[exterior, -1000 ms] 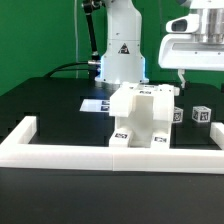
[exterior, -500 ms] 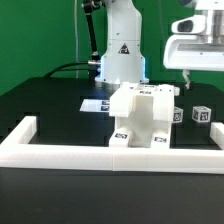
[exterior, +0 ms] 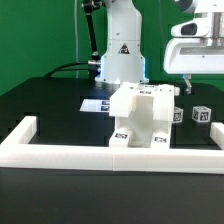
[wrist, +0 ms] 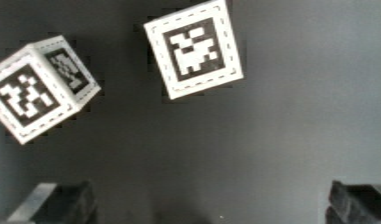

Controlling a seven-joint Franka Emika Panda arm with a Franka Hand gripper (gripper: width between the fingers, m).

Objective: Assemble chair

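The end effector point(wrist: 208, 202), jaws spread and holding nothing, has drifted slightly over the last second. It hangs at 2 o'clock from the chair point(exterior: 140, 115), above two loose tagged blocks point(exterior: 202, 115). I judge that no grasp has begun. The chair stands mid-surface point(exterior: 45, 100), white, inside a white border frame point(exterior: 60, 152), with a green wall point(exterior: 30, 35) behind.

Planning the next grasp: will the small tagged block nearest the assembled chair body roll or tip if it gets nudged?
Rolling seems unlikely: the small block shows flat, square faces. It looks like rigid plastic, so probably stiff. Being little, it is likely light and may slide on the smooth dark table.
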